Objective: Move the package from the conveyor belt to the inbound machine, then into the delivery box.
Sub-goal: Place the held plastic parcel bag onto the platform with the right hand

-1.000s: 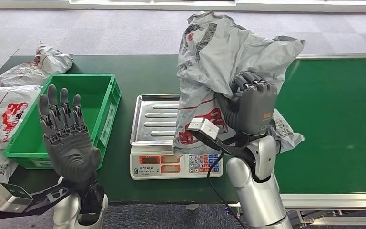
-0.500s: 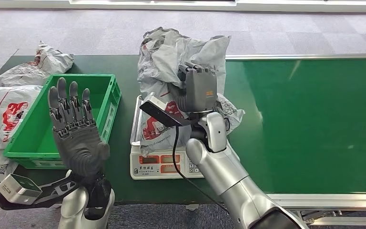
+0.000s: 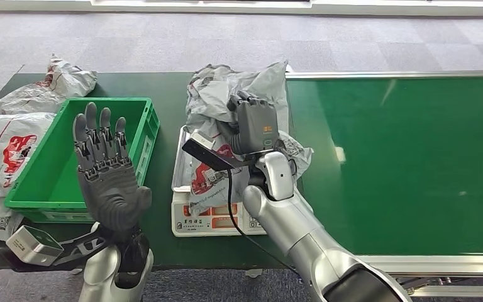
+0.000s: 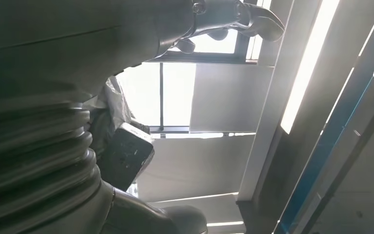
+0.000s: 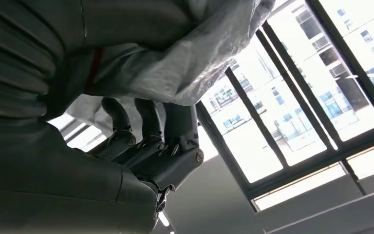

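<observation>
Right now the right hand (image 3: 255, 126) grips a crumpled grey plastic package (image 3: 236, 94), its fingers (image 5: 148, 141) curled into the folds of the bag, as the right wrist view shows from close by. The package hangs over the steel tray of the weighing scale (image 3: 188, 167), its lower end draped onto the tray and its upper part bunched above the hand. Red printing marks the bag near the scale's tray, and a small white label with fine black print sits on its side toward the conveyor belt (image 3: 409, 157); neither can be read. The scale's front panel carries three orange displays, a keypad and a line of small characters, too small to make out.

Beside the scale, on the side away from the belt, stands a green crate (image 3: 141, 135) on the dark green tabletop (image 3: 170, 91). The left hand (image 3: 107, 170) is raised in front of that crate, palm open, fingers spread and holding nothing.

Beyond the crate from the scale lie more grey mailer bags (image 3: 6, 141), one with a red printed logo and a barcode label at its near end.
</observation>
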`<state>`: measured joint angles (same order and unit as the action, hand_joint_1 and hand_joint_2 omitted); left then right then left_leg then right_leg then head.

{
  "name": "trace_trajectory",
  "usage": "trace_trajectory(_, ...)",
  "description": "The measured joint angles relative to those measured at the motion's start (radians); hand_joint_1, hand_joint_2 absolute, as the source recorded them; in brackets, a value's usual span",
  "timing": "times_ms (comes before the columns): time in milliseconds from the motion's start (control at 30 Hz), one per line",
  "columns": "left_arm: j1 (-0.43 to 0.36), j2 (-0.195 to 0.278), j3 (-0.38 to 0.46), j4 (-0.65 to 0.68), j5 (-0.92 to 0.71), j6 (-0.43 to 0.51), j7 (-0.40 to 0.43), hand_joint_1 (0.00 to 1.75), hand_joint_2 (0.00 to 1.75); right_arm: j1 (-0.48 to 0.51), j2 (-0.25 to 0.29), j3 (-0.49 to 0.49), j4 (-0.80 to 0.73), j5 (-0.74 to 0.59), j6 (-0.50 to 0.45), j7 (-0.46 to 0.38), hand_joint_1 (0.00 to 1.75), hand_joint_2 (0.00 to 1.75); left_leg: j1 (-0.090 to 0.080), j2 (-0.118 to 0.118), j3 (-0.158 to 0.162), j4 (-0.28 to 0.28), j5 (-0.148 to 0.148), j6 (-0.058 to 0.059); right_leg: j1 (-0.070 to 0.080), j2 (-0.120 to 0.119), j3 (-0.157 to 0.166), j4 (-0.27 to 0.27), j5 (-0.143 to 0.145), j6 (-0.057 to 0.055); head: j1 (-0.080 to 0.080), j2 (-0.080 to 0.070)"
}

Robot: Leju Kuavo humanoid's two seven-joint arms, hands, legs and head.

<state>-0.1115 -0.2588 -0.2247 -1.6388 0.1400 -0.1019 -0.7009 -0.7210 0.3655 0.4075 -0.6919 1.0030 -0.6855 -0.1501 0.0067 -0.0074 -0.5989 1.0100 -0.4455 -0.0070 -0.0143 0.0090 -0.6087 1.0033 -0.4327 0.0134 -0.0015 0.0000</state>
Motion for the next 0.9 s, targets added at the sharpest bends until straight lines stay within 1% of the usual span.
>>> trace_trajectory(133,0.003,0.003,0.0,0.008,-0.006,0.014,0.0,0.0,1.75,0.006,0.0,0.0,0.0,0.038,-0.009,0.02,0.0,0.0,0.0,0.0,0.0,0.0,0.0,0.0,0.0,0.0,0.0,0.0,0.0,0.0,0.0,0.0)
trace_trajectory(300,0.009,0.006,0.0,0.015,-0.014,0.016,-0.001,0.0,1.75,0.024,0.0,-0.011,-0.031,-0.015,-0.012,-0.018,0.0,0.0,0.0,0.0,0.0,0.0,0.0,0.0,0.0,0.0,-0.001,0.0,0.0,0.0,0.0,0.0)
trace_trajectory(367,0.011,0.007,0.0,0.016,-0.014,0.016,-0.001,0.0,1.75,0.027,0.0,-0.018,-0.041,-0.016,-0.012,-0.025,0.0,0.0,0.0,0.0,0.0,0.0,0.0,0.0,0.0,0.0,-0.001,0.0,0.0,0.0,0.0,0.0)
trace_trajectory(633,0.012,0.007,0.0,0.017,-0.014,0.015,-0.001,0.0,1.75,0.035,0.0,-0.051,-0.083,0.048,-0.013,-0.011,0.0,0.0,0.0,0.0,0.0,0.0,0.0,0.0,0.0,0.0,-0.001,0.0,0.0,0.0,0.0,0.0)
trace_trajectory(900,0.012,0.007,0.0,0.017,-0.014,0.014,-0.001,0.0,1.75,0.048,0.0,-0.073,-0.124,0.077,-0.013,-0.004,0.0,0.0,0.0,0.0,0.0,0.0,0.0,0.0,0.0,0.0,-0.001,0.0,0.0,0.0,0.0,0.0)
